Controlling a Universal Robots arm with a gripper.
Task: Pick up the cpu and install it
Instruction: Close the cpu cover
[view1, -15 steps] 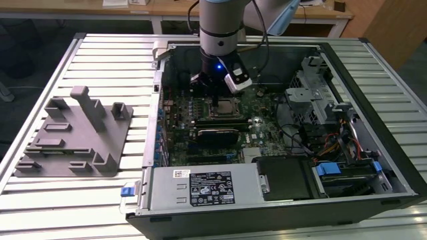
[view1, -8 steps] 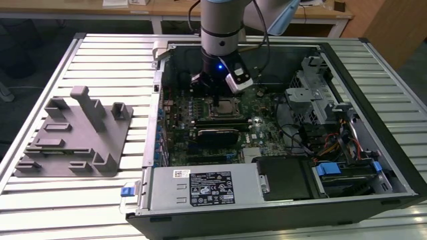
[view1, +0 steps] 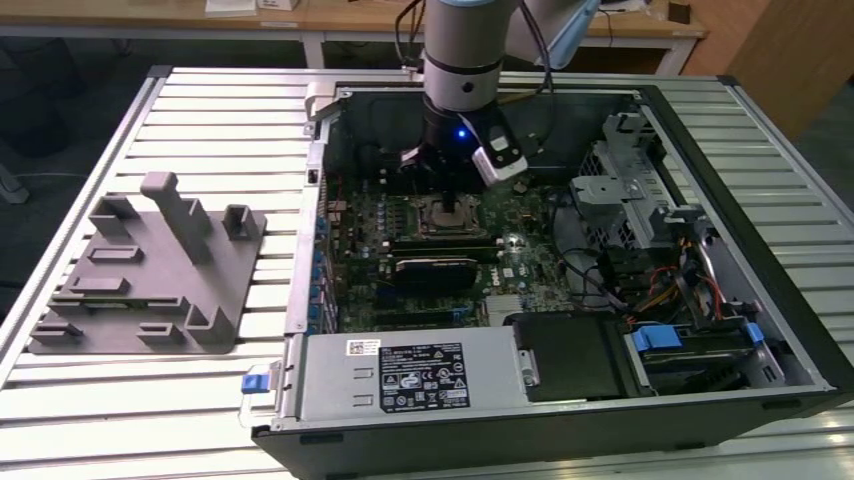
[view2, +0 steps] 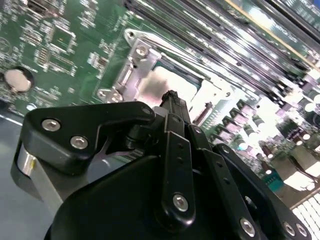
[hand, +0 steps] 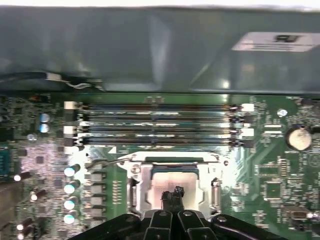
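Power supply (view1: 407, 375): a grey box with a printed label, lying at the near end of the open case (view1: 747, 330) in the exterior view.
Fixture block (view1: 147, 270): grey plastic, on the slatted table (view1: 200, 110) at the exterior view's left, well apart from the case. A thin green memory module sits in a slot near its front.
Motherboard (view1: 534, 260): green and flat on the case floor, crowded with small parts.
Socket frame (hand: 136, 172): bright metal, bolted at its corners, surrounding the chip's seat.
Cpu (hand: 189, 184): lies flat inside the socket frame with its silvery top plate facing up, in both wrist views.
Gripper (hand: 172, 194): black fingers are drawn together to a narrow tip with nothing visible between them. The tip is on or just above the middle of the cpu's top plate; I cannot tell whether it touches.
Handling: I judge the cpu light, thin and stiff, with a slick top and a delicate underside. It is best taken by two opposite edges, kept level and never forced.
Memory slots (hand: 155, 125): long parallel rows just beyond the socket frame.
Arm (view1: 461, 60): comes straight down into the case over the socket.
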